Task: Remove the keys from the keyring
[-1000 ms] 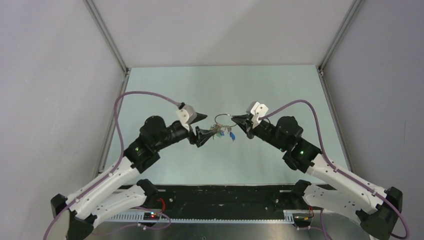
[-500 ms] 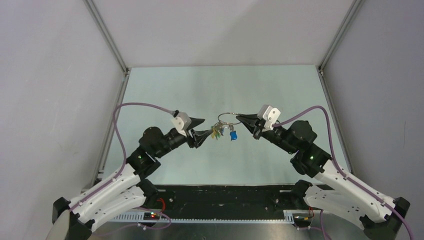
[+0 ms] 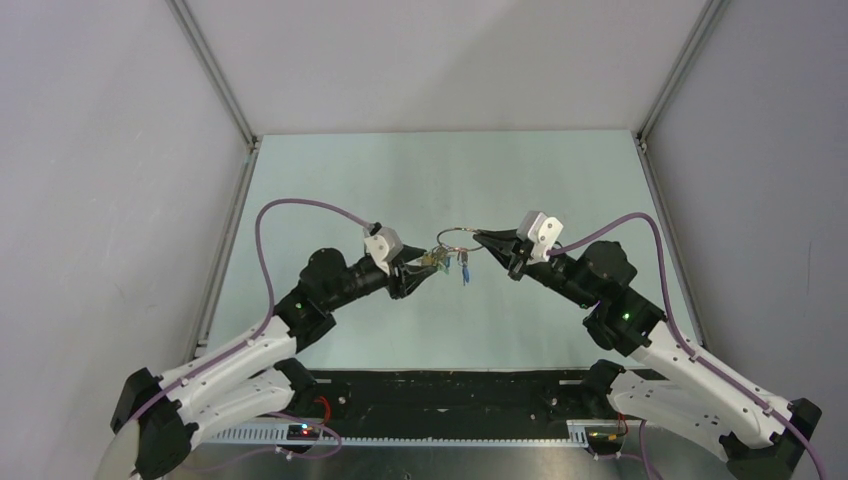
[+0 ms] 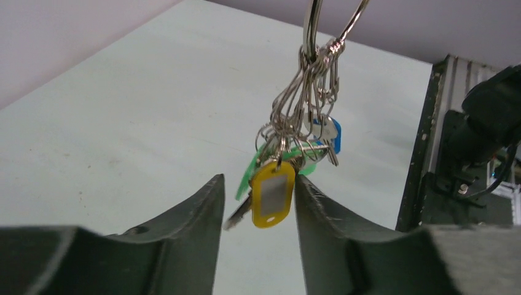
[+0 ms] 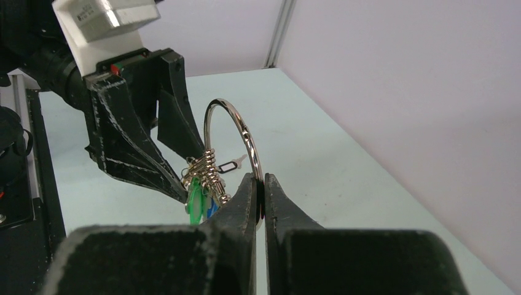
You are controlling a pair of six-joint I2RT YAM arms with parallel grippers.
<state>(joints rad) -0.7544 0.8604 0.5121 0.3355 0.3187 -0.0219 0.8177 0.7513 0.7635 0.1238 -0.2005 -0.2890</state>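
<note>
My right gripper [image 3: 480,237] is shut on the keyring [image 3: 455,233] and holds it in the air above the table. In the right wrist view the silver keyring [image 5: 236,123] stands upright, pinched between my fingertips [image 5: 249,184]. The keys [image 3: 442,262] hang from its low side on small clips, with a blue one [image 3: 465,271] to the right. My left gripper [image 4: 257,181] is open, with its fingers either side of the yellow-headed key [image 4: 273,193]. The yellow key lies against the right finger. Green [image 4: 252,172] and blue [image 4: 332,132] heads hang behind it.
The pale green table [image 3: 440,170] lies under the hanging bunch, with grey walls on three sides. A black rail [image 3: 450,390] with the arm bases runs along the near edge. The left gripper [image 5: 135,123] shows close behind the ring in the right wrist view.
My left gripper has moved down to the hanging bunch, and its fingers now straddle the yellow key. My right gripper lifted the ring slightly, then held still.
</note>
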